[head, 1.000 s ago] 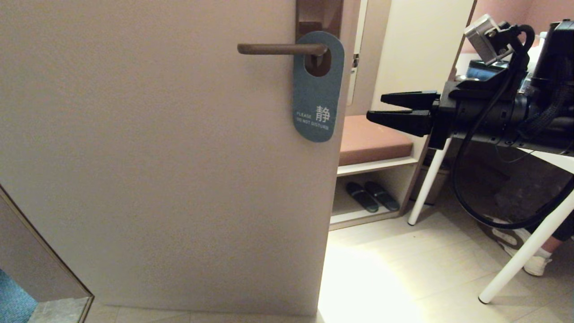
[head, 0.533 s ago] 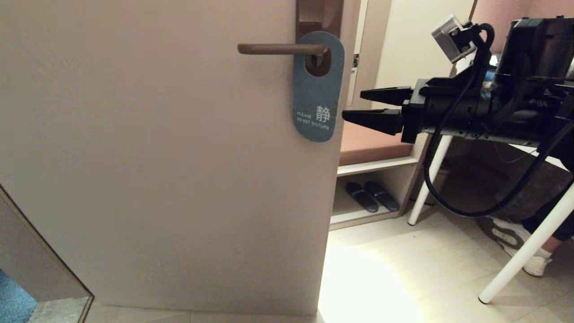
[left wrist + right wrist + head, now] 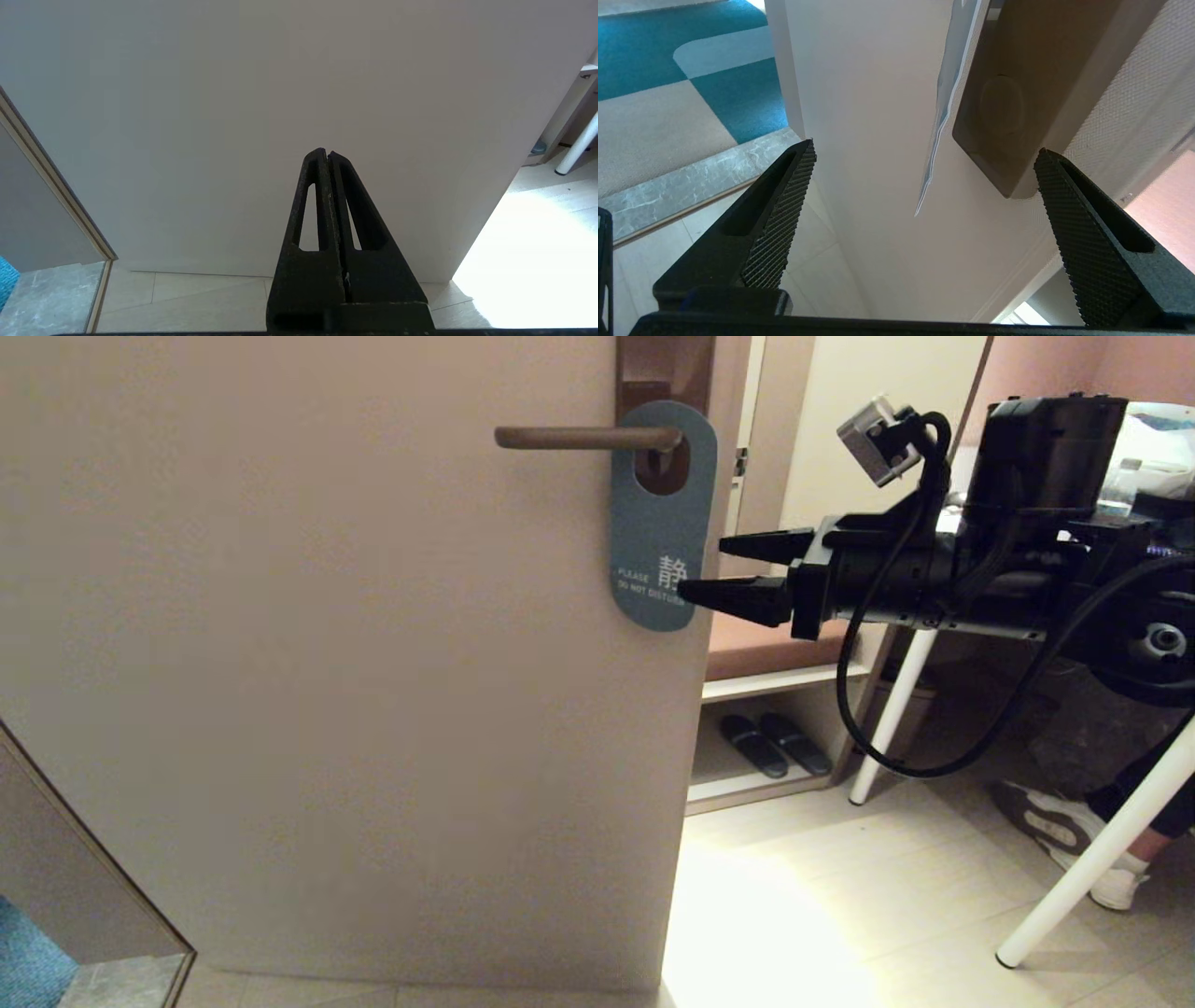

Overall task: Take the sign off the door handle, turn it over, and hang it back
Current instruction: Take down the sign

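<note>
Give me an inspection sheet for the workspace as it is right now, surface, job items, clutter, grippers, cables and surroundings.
Surface: pale door, standing ajar, face bare.
Job's things: sign hangs on the door handle, blue "do not disturb" side out.
Clutter: nothing seen on the door.
Grippers: right gripper level beside the sign's lower edge, fingers spread wide, holding nothing; left gripper parked low facing the door, fingers together.
Cables: black cable loops under the right arm, hanging free.
Surroundings: bench with brown cushion, slippers beneath, white table legs, a person's shoe.
</note>
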